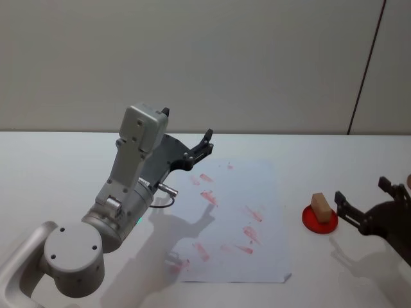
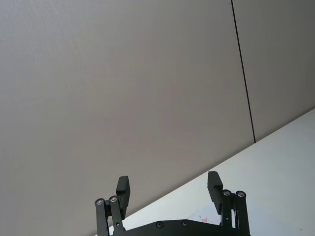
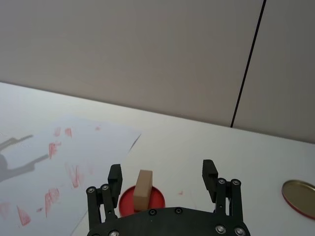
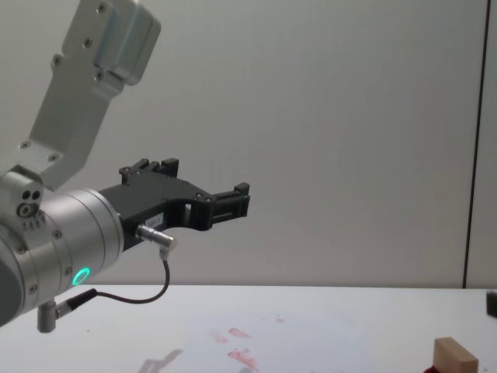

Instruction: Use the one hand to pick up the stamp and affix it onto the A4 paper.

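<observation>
The right gripper (image 1: pixel 361 192), its jaws wide apart, hovers near the right edge of the table with the stamp (image 1: pixel 321 206) just ahead on a red pad (image 1: pixel 314 226), beside the A4 paper (image 1: pixel 257 186), much nearer than the raised left gripper (image 1: pixel 207 142), also apart

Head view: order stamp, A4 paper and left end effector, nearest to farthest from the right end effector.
1. stamp, on the red pad, right side.
2. A4 paper, mid-table.
3. left end effector, raised by the paper's far-left corner.
</observation>
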Controlling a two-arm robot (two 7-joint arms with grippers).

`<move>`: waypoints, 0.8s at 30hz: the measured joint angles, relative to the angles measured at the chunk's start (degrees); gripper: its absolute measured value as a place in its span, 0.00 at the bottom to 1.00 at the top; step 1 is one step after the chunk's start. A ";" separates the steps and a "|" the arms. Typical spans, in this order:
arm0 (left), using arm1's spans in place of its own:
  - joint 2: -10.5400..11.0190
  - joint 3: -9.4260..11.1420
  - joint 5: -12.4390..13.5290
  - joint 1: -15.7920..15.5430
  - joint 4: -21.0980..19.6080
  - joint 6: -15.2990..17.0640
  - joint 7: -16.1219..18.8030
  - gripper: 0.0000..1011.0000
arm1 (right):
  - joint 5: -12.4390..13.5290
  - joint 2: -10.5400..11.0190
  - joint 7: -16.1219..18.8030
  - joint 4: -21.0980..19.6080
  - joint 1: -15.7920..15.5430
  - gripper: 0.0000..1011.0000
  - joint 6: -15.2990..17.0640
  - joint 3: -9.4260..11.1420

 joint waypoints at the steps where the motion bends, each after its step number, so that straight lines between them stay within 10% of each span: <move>1: 0.00 0.00 0.00 0.00 0.00 0.00 0.00 0.99 | 0.01 0.16 0.17 0.21 -0.18 0.99 0.43 0.06; 24: 0.00 0.00 0.00 0.00 0.00 0.00 0.00 0.99 | -4.27 -5.18 1.32 7.77 6.73 0.99 8.71 -2.41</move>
